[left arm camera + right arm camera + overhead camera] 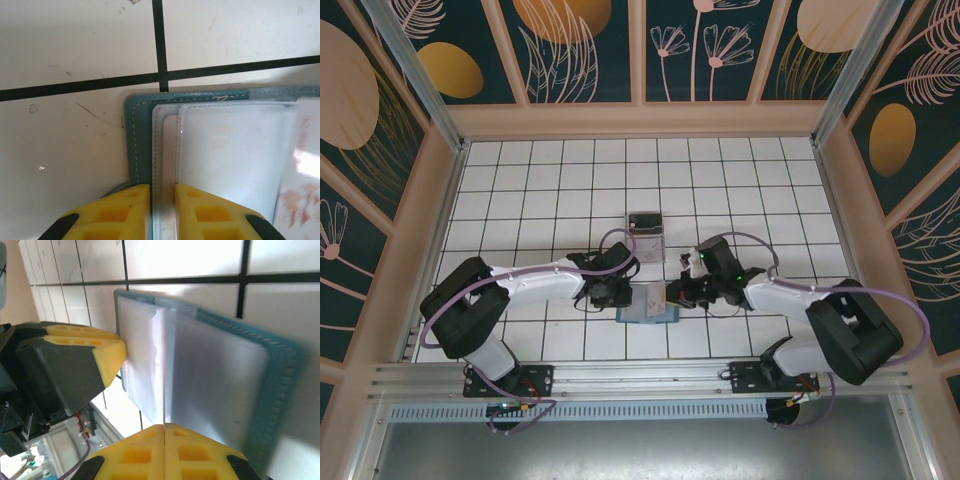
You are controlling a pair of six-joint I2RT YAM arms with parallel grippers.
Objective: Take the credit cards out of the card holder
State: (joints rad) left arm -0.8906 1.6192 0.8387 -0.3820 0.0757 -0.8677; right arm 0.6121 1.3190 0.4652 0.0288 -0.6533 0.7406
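The teal-blue card holder (642, 310) lies open on the white tiles between my two grippers, its clear inner sleeves facing up (230, 150). My left gripper (162, 187) is part open over the holder's left edge, a thin strip of sleeve and teal border showing between the yellow fingers. My right gripper (164, 426) is shut on a thin pale credit card (163, 385), seen edge-on and standing up from the holder (280, 380). In the left wrist view that card (302, 170) shows a faint pinkish print at the holder's right end. From above, the left gripper (623, 293) and right gripper (672, 295) face each other across the holder.
A small clear plastic box (645, 235) stands on the tiles just behind the holder. The left gripper's fingers (107, 352) sit close beside the held card in the right wrist view. Patterned walls enclose the tiled floor (570, 180).
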